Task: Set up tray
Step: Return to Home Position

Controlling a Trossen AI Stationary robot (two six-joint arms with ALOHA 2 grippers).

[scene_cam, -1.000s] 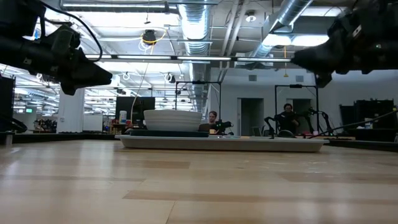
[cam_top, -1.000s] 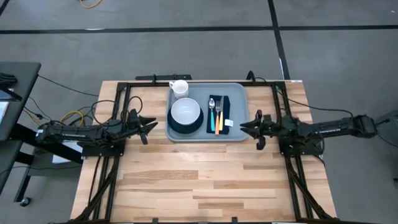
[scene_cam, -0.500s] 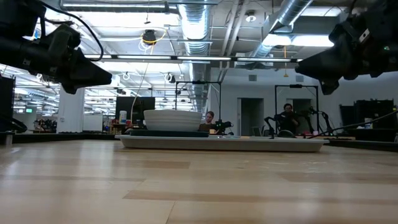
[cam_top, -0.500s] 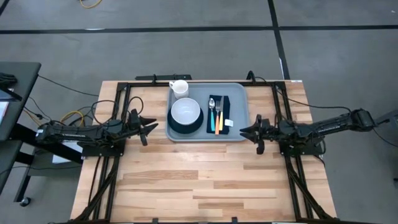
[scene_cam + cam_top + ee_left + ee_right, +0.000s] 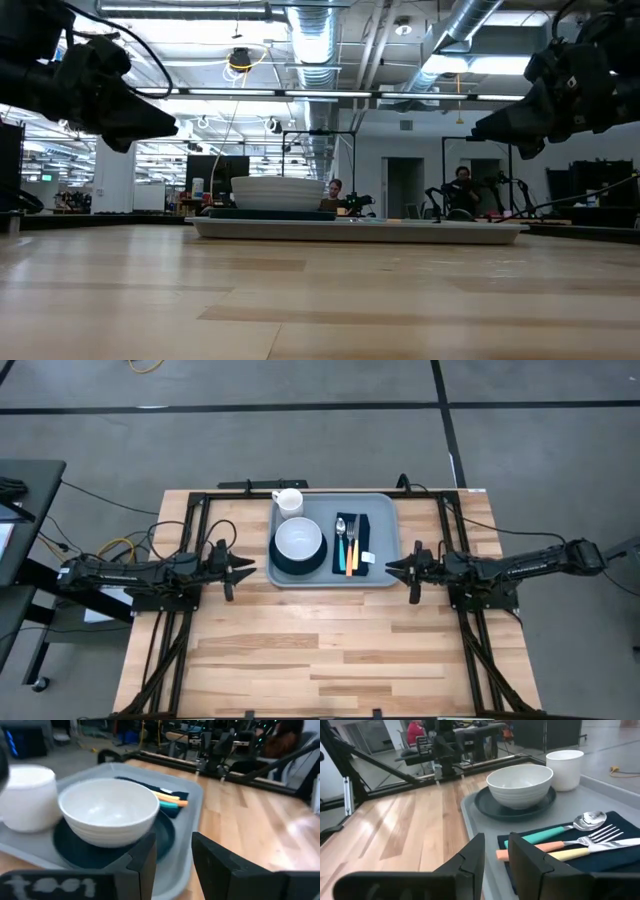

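Note:
The light blue-grey tray (image 5: 385, 510) lies flat on the wooden table at its far middle. On it stand a white mug (image 5: 289, 501) and a white bowl (image 5: 299, 539) on a dark plate (image 5: 284, 568). Beside them lies a dark napkin (image 5: 361, 545) bearing a spoon, a fork and a knife (image 5: 580, 840). My left gripper (image 5: 243, 568) hovers just left of the tray, pointing at it, open with nothing between its fingers (image 5: 172, 837). My right gripper (image 5: 392, 568) hovers just right of the tray, open and empty too (image 5: 496, 837). Both hang above the table top.
Black frame rails (image 5: 190, 540) run along the table's left, right and far sides. Bare wood (image 5: 320, 650) fills the near half of the table. In the low view, people (image 5: 462, 185) sit at desks in the room far behind the table.
My right gripper has tipped and turned; its tip stands lower in the low view and stays beside the tray's right rim. My left gripper has turned a little about its wrist without leaving its place. The tray and the things on it have kept still.

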